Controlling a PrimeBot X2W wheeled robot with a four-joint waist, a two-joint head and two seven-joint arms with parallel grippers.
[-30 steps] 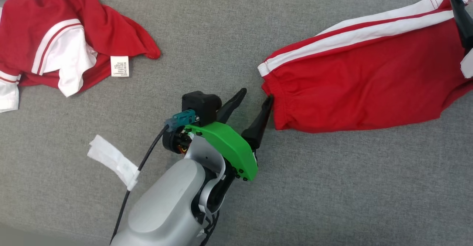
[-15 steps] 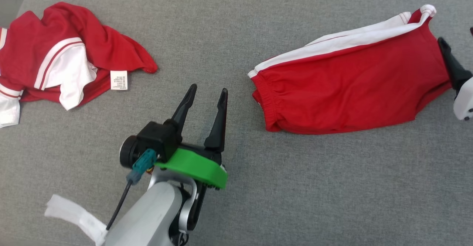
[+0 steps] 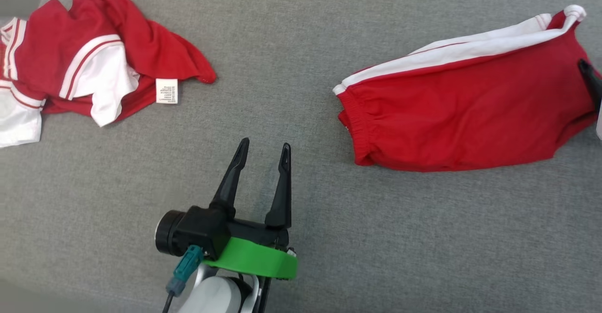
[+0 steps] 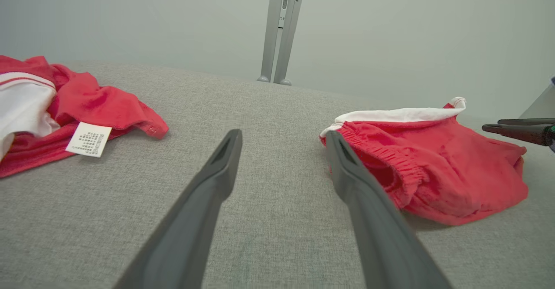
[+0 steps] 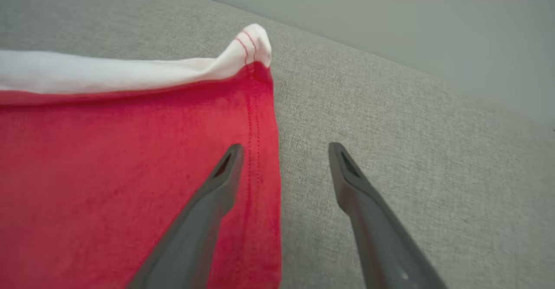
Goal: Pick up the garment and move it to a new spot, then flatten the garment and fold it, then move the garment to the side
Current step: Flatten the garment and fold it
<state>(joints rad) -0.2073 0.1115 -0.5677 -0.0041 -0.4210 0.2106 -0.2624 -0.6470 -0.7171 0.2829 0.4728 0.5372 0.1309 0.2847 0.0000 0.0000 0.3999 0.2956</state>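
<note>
1. Right of centre on the grey tabletop (image 3: 301,45), folded red shorts (image 3: 461,120), released and lying flat.
2. Left claw (image 3: 265,144), open and empty, drawn back from the waistband (image 3: 360,125).
3. Right claw (image 5: 286,146) open over the hem (image 5: 256,119); sideways move likely next.

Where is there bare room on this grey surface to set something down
Bare: between the shirt and the shorts, past the left claw; also the near strip in front of the shorts. Crowded: far left corner, right edge.

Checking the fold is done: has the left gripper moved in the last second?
Yes. The left gripper has backed away from the waistband of the red shorts, which it touched, toward the robot, jaws open.
</note>
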